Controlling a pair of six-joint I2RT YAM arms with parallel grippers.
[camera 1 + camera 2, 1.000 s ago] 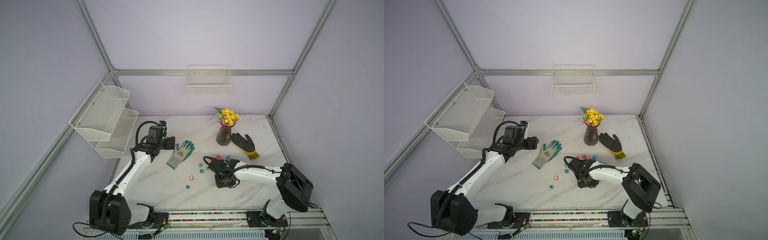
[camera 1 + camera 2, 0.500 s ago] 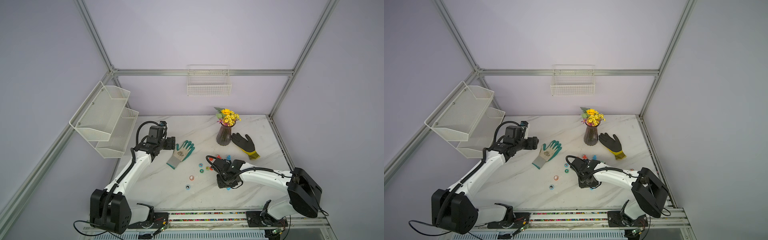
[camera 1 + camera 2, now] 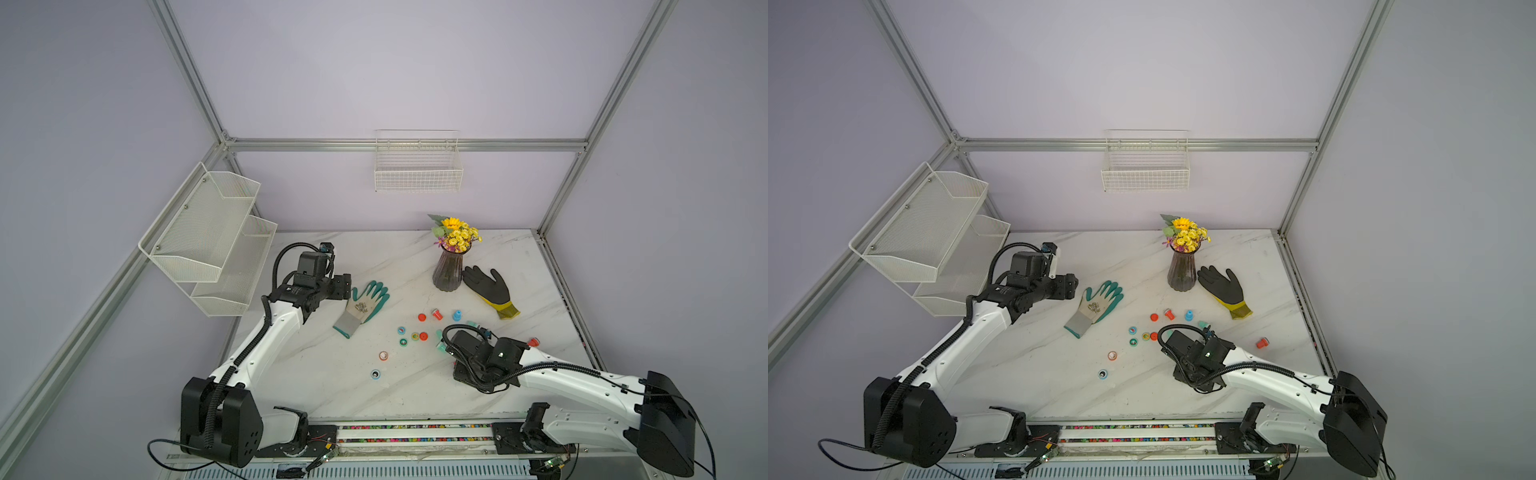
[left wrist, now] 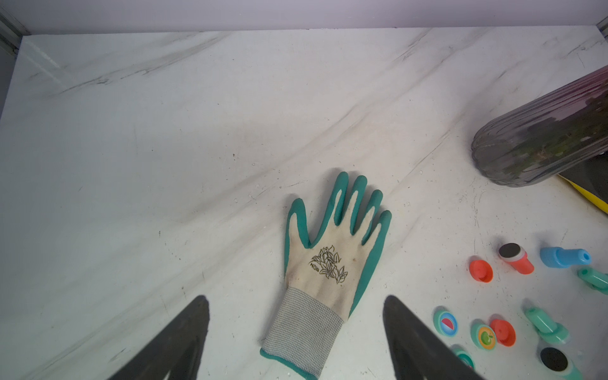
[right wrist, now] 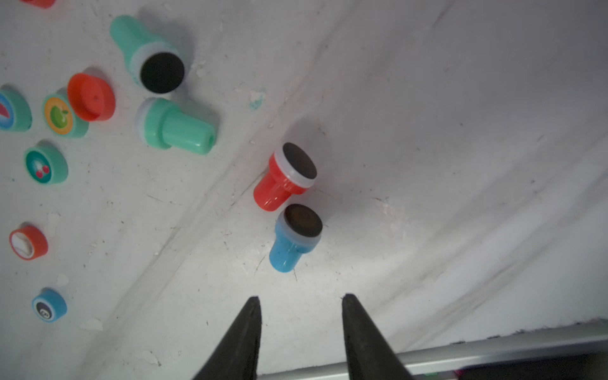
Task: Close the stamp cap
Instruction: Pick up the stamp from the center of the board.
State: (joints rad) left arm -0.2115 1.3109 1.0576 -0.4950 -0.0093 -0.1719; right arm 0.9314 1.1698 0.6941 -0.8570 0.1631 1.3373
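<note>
In the right wrist view a blue stamp [image 5: 294, 237] and a red stamp [image 5: 286, 177] lie uncapped on the marble, pads showing, just ahead of my right gripper [image 5: 301, 297], which is open and empty. Two teal stamps [image 5: 174, 126] lie beyond them. Loose caps sit to the side: a red cap [image 5: 91, 97], an apple cap [image 5: 61, 115], a cherry cap [image 5: 46, 163] and a blue cap [image 5: 49, 304]. In both top views the right wrist [image 3: 482, 357] covers the blue and red stamps. My left gripper [image 4: 296, 297] hovers open by the green glove [image 3: 363, 305].
A vase of flowers [image 3: 449, 270] and a black glove [image 3: 490, 291] stand at the back right. Another red stamp [image 3: 533, 342] lies beyond the right arm. The table's front rail [image 5: 493, 345] runs close behind the right fingers. Wire shelves [image 3: 216, 241] hang at the left.
The right arm has shifted to the right and its jaws are still part open. The left arm has not moved.
</note>
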